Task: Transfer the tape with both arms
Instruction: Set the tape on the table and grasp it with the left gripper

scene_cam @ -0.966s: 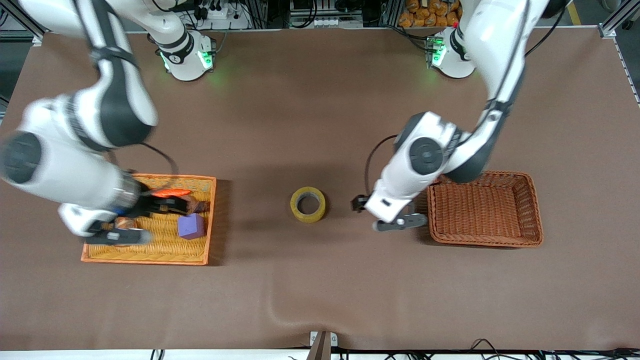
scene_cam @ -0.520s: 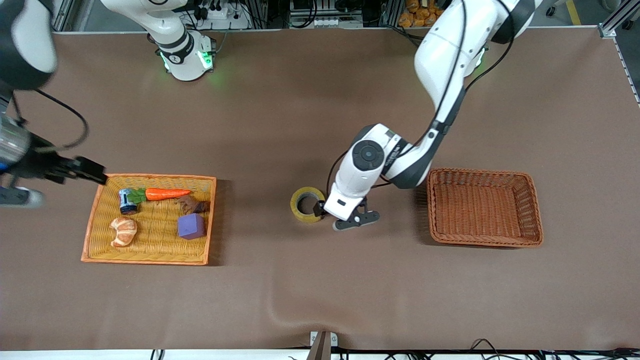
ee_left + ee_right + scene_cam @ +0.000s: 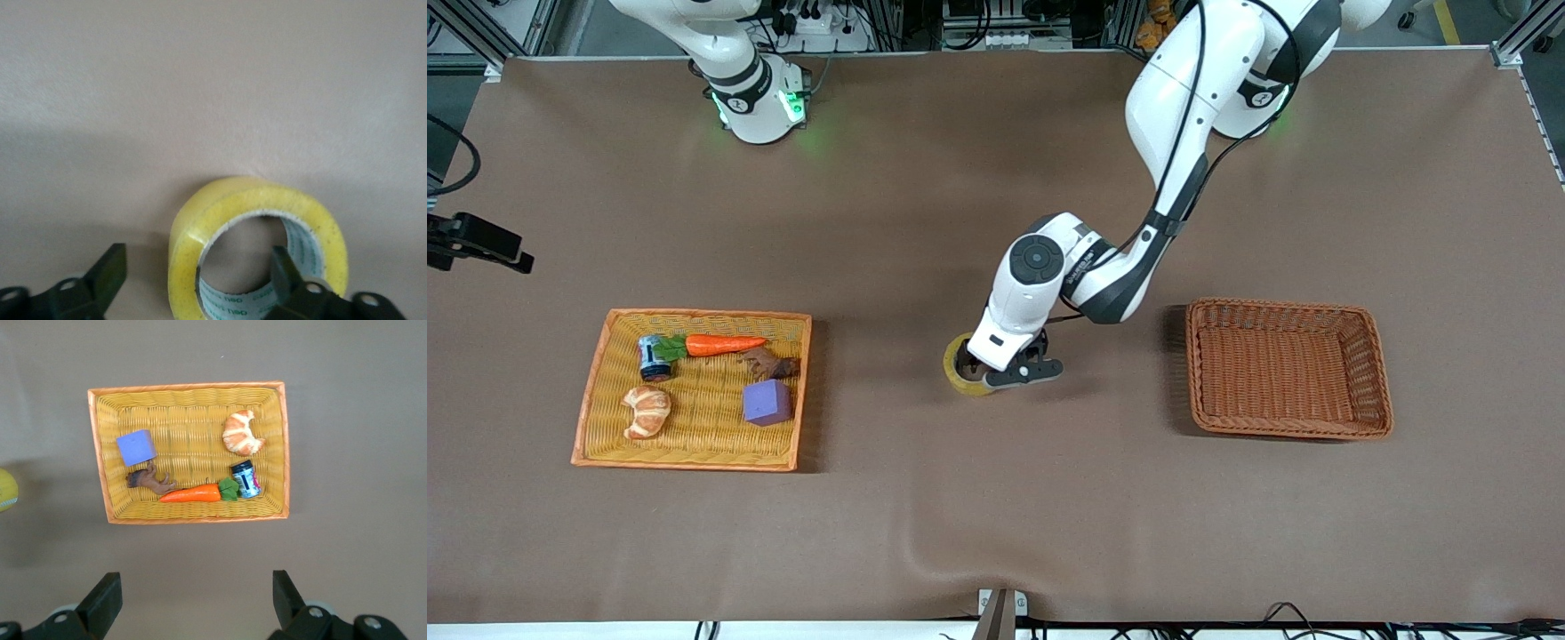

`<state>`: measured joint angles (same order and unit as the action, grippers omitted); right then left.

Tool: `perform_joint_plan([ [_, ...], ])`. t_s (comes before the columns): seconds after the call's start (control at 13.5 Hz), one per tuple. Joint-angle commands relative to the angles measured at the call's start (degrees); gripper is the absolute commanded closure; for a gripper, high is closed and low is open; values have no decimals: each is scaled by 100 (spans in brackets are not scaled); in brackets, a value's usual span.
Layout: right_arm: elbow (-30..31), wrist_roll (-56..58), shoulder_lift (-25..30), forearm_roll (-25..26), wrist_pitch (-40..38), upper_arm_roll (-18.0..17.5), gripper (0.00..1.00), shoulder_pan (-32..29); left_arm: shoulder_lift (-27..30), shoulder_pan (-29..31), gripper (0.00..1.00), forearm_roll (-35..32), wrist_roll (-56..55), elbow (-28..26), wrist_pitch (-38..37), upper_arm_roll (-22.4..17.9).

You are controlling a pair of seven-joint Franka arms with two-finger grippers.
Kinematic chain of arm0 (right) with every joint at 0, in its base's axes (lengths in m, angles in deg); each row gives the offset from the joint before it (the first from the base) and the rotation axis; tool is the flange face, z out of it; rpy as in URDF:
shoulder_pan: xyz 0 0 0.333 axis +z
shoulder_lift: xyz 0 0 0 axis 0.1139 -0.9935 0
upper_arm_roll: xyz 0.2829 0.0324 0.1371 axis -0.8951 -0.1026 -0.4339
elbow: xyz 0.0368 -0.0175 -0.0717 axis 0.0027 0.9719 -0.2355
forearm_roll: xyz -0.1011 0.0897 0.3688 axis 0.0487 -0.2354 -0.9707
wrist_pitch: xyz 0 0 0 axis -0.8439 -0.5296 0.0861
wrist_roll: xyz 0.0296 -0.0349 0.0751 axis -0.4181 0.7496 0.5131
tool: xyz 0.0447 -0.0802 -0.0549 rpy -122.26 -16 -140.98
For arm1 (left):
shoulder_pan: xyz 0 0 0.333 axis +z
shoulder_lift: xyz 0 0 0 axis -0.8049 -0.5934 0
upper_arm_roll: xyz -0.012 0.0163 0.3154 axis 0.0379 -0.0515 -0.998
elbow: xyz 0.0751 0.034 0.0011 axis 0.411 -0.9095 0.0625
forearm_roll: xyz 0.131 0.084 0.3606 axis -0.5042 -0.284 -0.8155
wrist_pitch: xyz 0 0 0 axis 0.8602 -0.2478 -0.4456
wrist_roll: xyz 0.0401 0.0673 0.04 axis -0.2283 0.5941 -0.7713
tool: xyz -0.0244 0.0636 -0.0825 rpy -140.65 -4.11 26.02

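Note:
The tape (image 3: 963,382), a yellowish roll, lies flat on the brown table at mid-table between the tray and the basket. My left gripper (image 3: 976,363) is down at it and open. In the left wrist view one finger (image 3: 288,270) is inside the core hole and the other finger (image 3: 107,275) is outside the tape (image 3: 200,230), so the jaws straddle one side of the ring without closing on it. My right gripper (image 3: 195,597) is open and empty, high over the table beside the tray; only its black tip (image 3: 520,262) shows in the front view. The tape's edge (image 3: 5,490) shows there too.
An orange-yellow wicker tray (image 3: 694,314) toward the right arm's end holds a carrot (image 3: 725,343), croissant (image 3: 647,411), purple cube (image 3: 767,402), small can and brown figure. An empty brown wicker basket (image 3: 1383,382) stands toward the left arm's end, beside the tape.
My left gripper moved from beside the basket over to the tape and came down around its wall. My right gripper rose from the tray and drew off toward the table's end.

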<state>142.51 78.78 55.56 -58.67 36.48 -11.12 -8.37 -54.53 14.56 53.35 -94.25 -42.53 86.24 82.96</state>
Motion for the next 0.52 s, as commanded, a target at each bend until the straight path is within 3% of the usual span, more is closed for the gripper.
perform_joint_plan([
  [0.0,604,52,581,37,112,-140,0,-169,-143,-85,49,-494,-31,98,-5,-106],
  [0.07,832,43,704,37,304,-166,0,-125,-143,-85,78,-662,-31,98,-5,-106],
  [0.15,1017,43,766,37,506,-175,0,-107,-134,-85,100,-768,-22,98,-22,-106],
  [0.3,1116,43,767,37,526,-166,0,-142,-47,-68,100,-935,83,81,-127,-106],
  [0.45,1265,-18,785,37,517,-166,0,-134,233,20,100,-936,75,63,-871,-114],
])
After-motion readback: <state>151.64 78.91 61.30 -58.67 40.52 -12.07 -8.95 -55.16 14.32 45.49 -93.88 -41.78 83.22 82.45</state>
